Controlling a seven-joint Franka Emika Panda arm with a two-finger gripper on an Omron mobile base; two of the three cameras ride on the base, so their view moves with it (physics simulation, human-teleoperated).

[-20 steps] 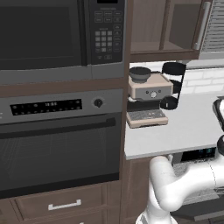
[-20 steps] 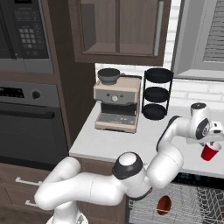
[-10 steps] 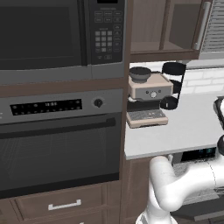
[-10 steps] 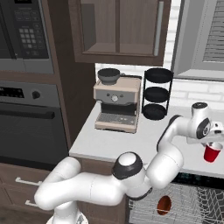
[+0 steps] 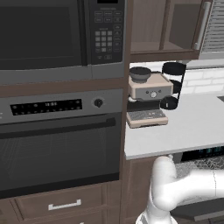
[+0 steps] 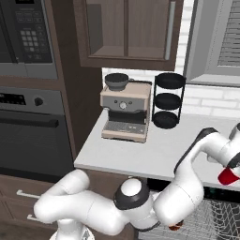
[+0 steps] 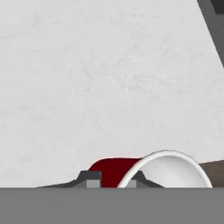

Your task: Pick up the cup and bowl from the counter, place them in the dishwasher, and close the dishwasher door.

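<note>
We have the tool (image 7: 113, 181) pinched shut on the rim of the red, white-lined plastic cup (image 7: 144, 168), just above the pale grey-white stone table (image 7: 109, 78), so it can go to the wire-racked dishwasher (image 6: 213, 220) below.

Even, soft rendered light; slightly blurry.
</note>
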